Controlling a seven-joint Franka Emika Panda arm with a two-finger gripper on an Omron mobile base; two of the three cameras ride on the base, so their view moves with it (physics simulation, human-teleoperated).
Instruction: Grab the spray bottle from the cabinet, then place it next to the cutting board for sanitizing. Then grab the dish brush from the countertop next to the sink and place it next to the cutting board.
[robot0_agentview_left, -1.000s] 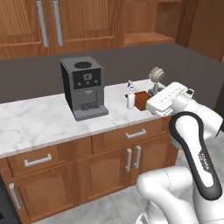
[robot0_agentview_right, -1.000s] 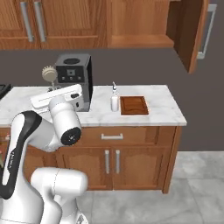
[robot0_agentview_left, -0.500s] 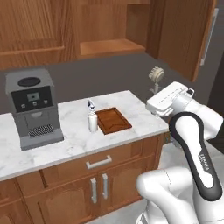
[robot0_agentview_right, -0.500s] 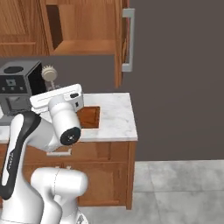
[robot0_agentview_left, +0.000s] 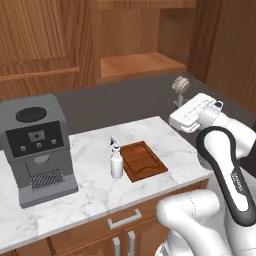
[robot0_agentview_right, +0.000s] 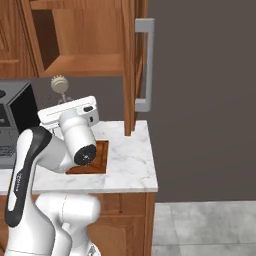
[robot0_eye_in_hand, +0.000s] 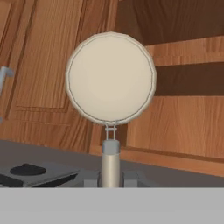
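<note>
Spray bottle (robot0_agentview_left: 116, 162) upright on countertop (robot0_agentview_left: 95, 192), touching left edge of cutting board (robot0_agentview_left: 144, 161). Coffee machine (robot0_agentview_left: 39, 147) farther left on same countertop. Dish brush (robot0_agentview_left: 180, 86) raised above board's right side, head up. Open cabinet (robot0_agentview_left: 135, 62) on wall behind.

arm: we see it rising from the base, elbow bent high, forearm reaching fwd over the counter edge.
wrist: roughly level, white hand block pointing away from us.
gripper (robot0_eye_in_hand: 111, 177): our jaws are closed tight on the dish brush (robot0_eye_in_hand: 110, 81) handle, head standing upright above the fingers.
height: our hand sits raised, well above the surface.
fingertips (robot0_eye_in_hand: 89, 178): dark, pressed against either side of the handle.
</note>
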